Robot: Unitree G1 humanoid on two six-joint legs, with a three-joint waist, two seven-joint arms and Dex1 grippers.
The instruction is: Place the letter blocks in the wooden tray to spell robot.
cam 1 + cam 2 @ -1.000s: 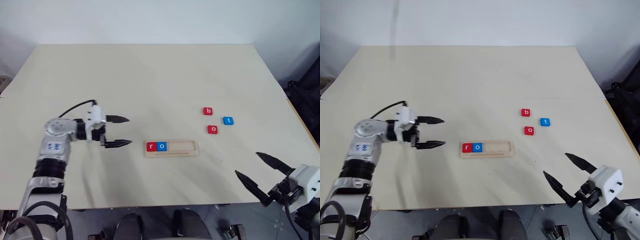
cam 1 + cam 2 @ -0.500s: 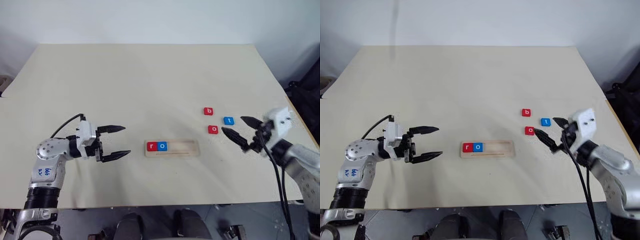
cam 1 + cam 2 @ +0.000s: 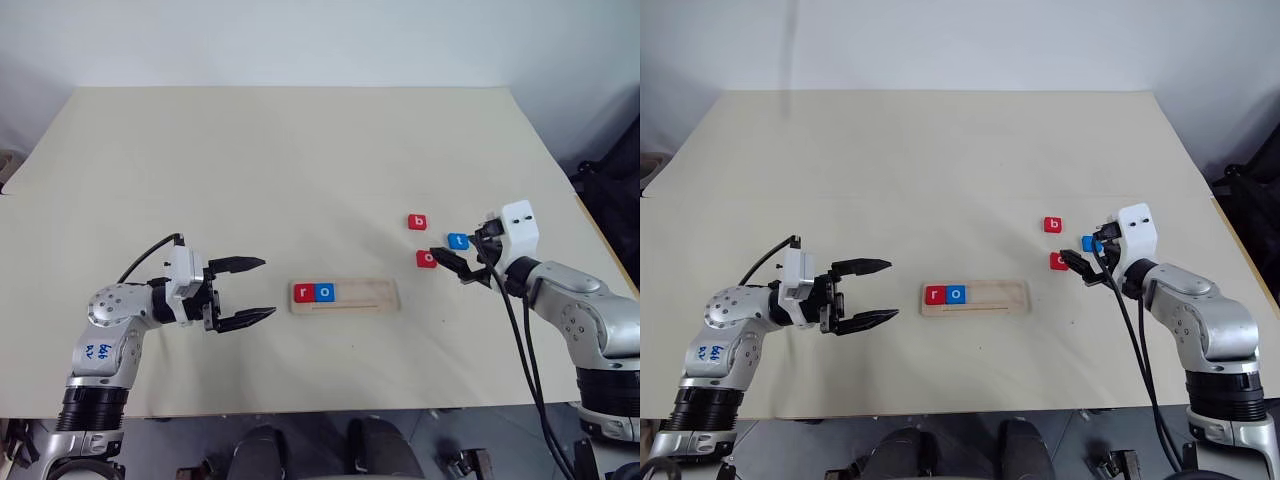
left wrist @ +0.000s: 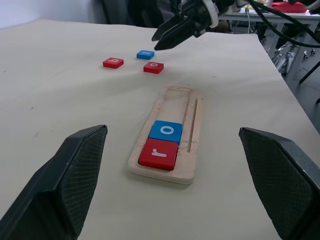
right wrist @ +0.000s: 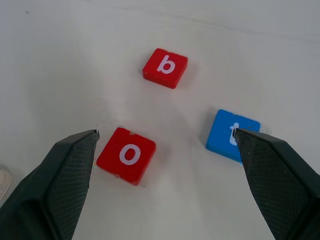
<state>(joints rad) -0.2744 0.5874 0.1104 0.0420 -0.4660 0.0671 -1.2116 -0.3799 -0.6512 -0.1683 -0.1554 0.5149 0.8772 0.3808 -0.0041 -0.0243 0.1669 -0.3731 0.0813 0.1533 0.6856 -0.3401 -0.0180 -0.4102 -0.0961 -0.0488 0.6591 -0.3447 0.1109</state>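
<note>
While both claws hang empty, jaws spread wide, the job sits two tiles in. Left claw [image 3: 244, 292] hovers low at 9 o'clock of the long pale-wood tray with rounded corners [image 3: 372, 297], well apart from it. Tray slot holds a flat red square "r" tile [image 3: 303, 293] and, touching it at 3 o'clock, a blue square "o" tile [image 3: 324, 293]; rest of slot bare. Right claw [image 3: 458, 259] is over the loose tiles on the beige tabletop [image 3: 300, 170], at 1–2 o'clock of the tray: red "o" tile [image 5: 126, 155] nearest, blue "t" tile [image 5: 232, 135] beside it at 3 o'clock, red "b" tile [image 5: 165, 67] farthest. All three lie apart and flat.

Handling guess: tiles look light, rigid, smooth-faced, thin, so likely to skid or tip if nudged. Pinch "b" next across two opposite side edges, from above, fingertips right at tabletop level.
</note>
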